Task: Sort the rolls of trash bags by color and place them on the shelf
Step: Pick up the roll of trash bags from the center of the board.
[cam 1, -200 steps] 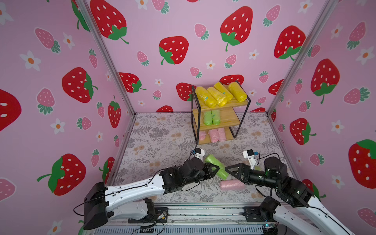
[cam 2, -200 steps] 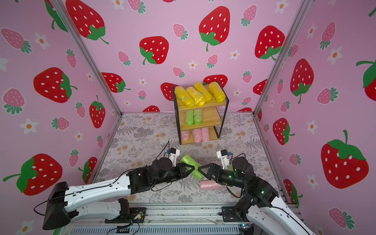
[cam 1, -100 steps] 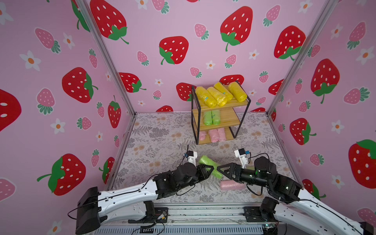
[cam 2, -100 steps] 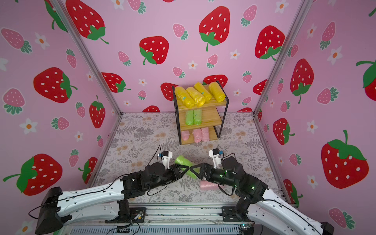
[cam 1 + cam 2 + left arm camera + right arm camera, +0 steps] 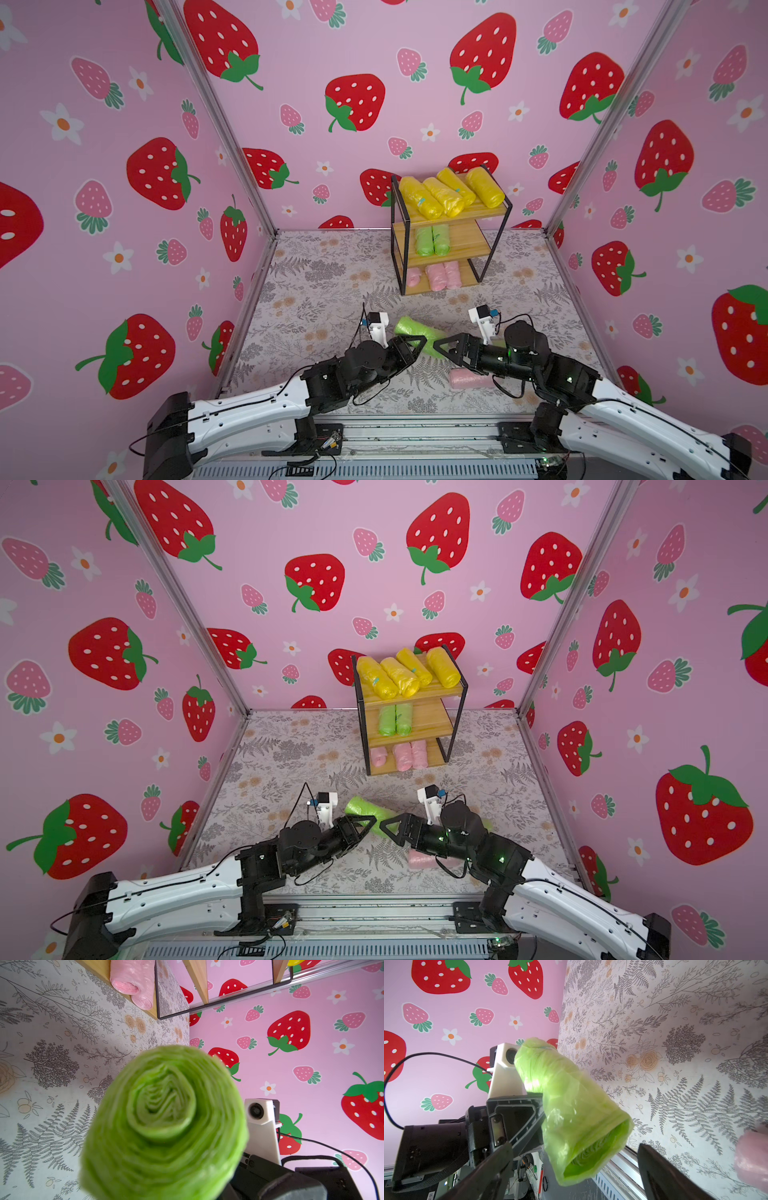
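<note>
My left gripper (image 5: 419,343) is shut on a light green roll (image 5: 415,330) and holds it off the floor, slanted, in both top views (image 5: 368,810). The left wrist view shows the roll's spiral end (image 5: 166,1126), which hides the fingers. My right gripper (image 5: 439,347) faces it, open wide, and the roll's free end (image 5: 571,1109) lies between its spread fingers (image 5: 496,1165) without touching. A pink roll (image 5: 469,379) lies on the floor under the right arm. The shelf (image 5: 473,245) at the back carries several yellow rolls (image 5: 444,195), two green (image 5: 432,241) and three pink (image 5: 436,276).
Pink strawberry walls close in the flowered floor (image 5: 324,291) on three sides. The shelf stands right of centre against the back wall. A patch of green (image 5: 500,344) shows behind my right wrist. The arms' bases and a metal rail (image 5: 415,432) line the front edge.
My right gripper has moved left until its open fingers reach the green roll's end. The left gripper has shifted slightly left with the roll in its grip.
</note>
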Motion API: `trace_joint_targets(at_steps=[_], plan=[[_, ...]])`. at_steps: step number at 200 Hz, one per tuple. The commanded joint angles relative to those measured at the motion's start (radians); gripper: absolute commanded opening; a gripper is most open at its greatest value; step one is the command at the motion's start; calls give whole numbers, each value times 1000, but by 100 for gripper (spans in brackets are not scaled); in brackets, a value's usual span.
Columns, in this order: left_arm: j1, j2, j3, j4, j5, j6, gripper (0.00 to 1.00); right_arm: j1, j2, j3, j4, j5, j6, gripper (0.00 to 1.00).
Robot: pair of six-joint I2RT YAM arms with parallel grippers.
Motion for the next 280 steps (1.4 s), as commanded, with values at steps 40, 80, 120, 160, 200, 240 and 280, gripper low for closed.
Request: trace_joint_targets(at_steps=[40,80,120,160,200,240,280], plan=[[-5,-38,1,108,-28,-8,0,10,61,-23,122,26,33,95],[-11,-40,-15,151,-37,-26,0,10,67,-44,180,33,50,83],[-24,-22,-36,199,-48,-53,0,10,86,-42,219,21,56,74],[-34,-6,-36,215,-60,-58,0,10,97,-43,249,13,57,56],[-36,-12,-36,198,-69,-67,0,10,91,-47,256,19,51,32],[-39,-45,-28,109,-84,-78,0,10,44,-70,248,57,55,9],[-41,-83,-56,70,-126,-100,52,8,-5,-95,230,117,56,0]])
